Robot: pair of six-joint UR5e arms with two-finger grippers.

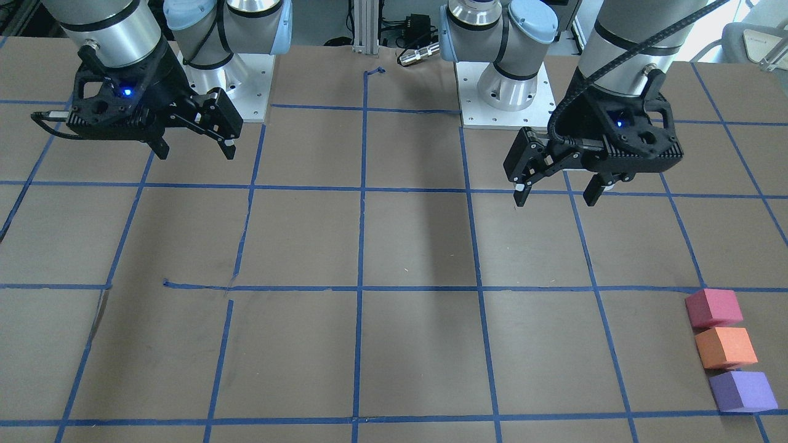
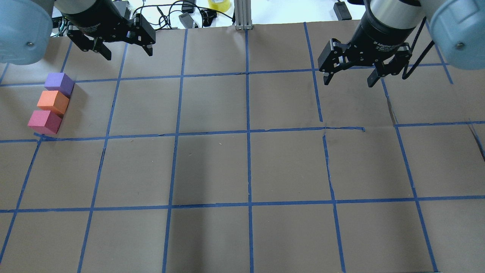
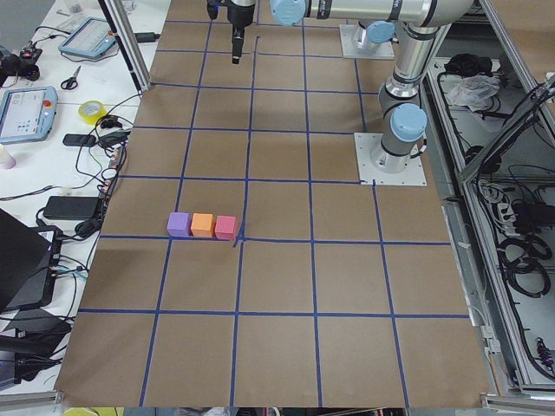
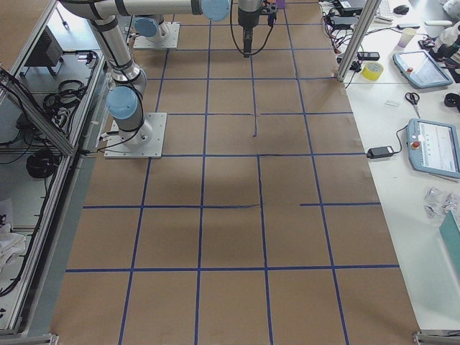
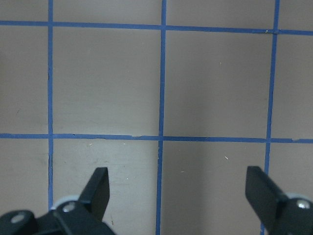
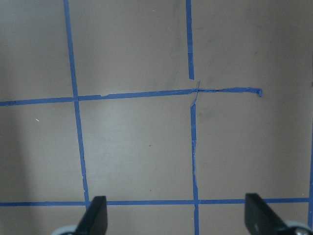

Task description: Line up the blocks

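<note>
Three foam cubes lie side by side in a short touching row on the brown table: purple block, orange block, pinkish-red block. They also show in the front view as pinkish-red, orange and purple, and in the exterior left view. My left gripper hovers open and empty, nearer to me than the row and to its right. My right gripper hovers open and empty on the far right. Both wrist views show only bare table between open fingers.
Blue tape lines form a grid on the table paper. A metal post, cables and a yellow tape roll sit beyond the far edge. Both arm bases stand on the robot's side.
</note>
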